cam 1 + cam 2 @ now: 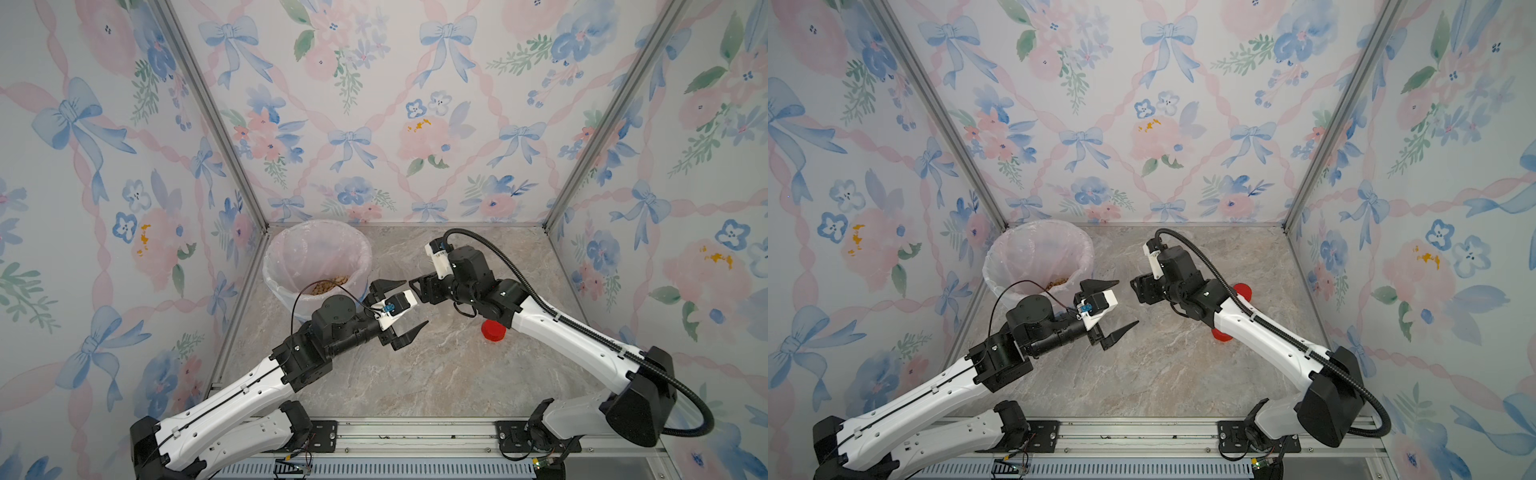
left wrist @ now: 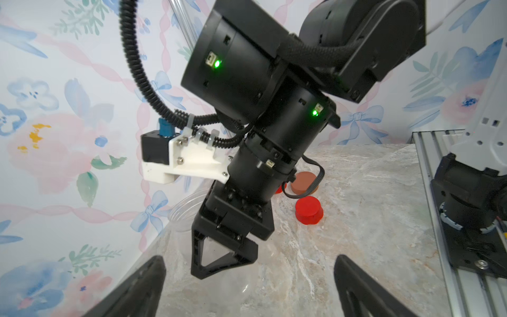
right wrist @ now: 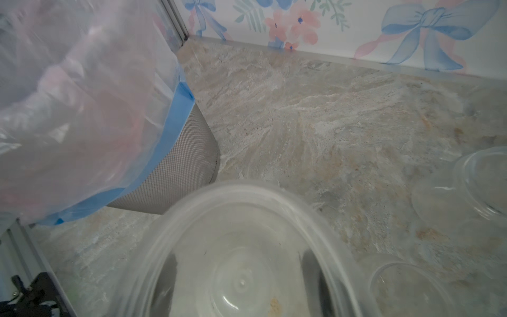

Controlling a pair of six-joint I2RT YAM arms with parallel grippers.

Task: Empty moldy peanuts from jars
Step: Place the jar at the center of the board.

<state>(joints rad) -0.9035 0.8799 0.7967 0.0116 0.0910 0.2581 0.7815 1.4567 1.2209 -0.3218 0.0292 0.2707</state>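
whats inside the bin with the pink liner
A heap of tan peanuts lies at the bottom of the bin. Its near wall and the left arm cover the rest of the bottom.

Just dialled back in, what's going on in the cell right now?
The right gripper holds the wide clear jar, lid off and all but empty, next to the lined bin. A heap of peanuts lies in the bin. The left gripper hangs open, holding nothing, facing the right one. Two more lidless jars stand nearby and look empty. The red lids and a brown lid lie on the table.
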